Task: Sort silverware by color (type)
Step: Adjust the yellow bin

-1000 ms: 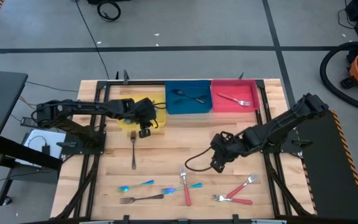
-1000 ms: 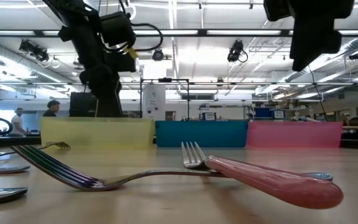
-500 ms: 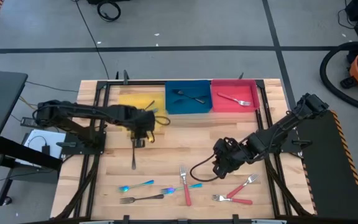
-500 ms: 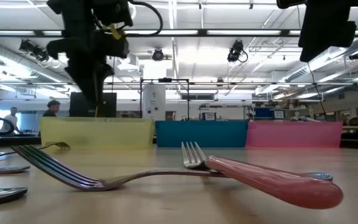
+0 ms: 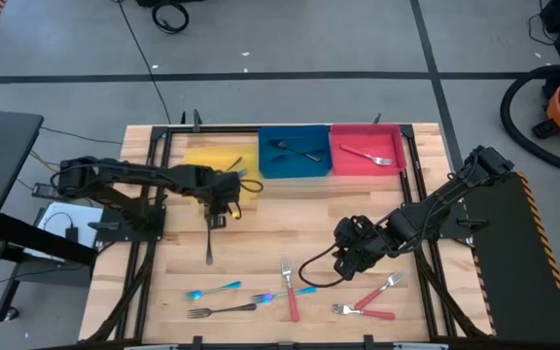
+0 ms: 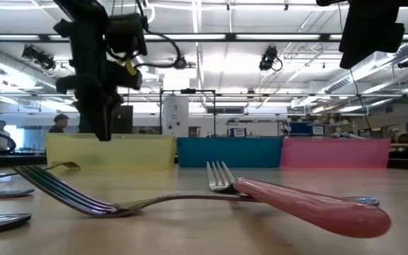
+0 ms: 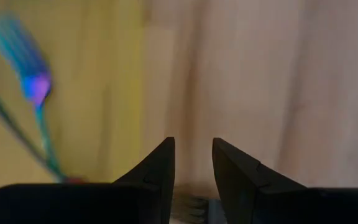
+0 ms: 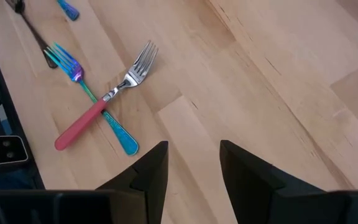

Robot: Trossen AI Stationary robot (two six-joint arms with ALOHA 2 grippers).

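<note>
The left end effector (image 5: 216, 218) hangs just above the tine end of a dark fork (image 5: 208, 236) lying alone on the table (image 5: 261, 224), near the yellow tray (image 5: 198, 156); its fingers (image 7: 160, 168) stand slightly apart, holding nothing. That fork looks thin, stiff, light and slick, lying flat, so a pinch across the narrow neck seems the surest hold. At the table's near edge lie a blue fork (image 5: 214, 289), another dark fork (image 5: 222, 310), and a red fork (image 8: 98, 106) crossed over a rainbow fork (image 8: 89, 93): lifting the red one first should spare the one beneath. The right end effector (image 5: 346, 259) hovers just right of that pair, fingers (image 8: 151, 171) apart and empty. Two more red forks (image 5: 372, 297) lie at the near right.
</note>
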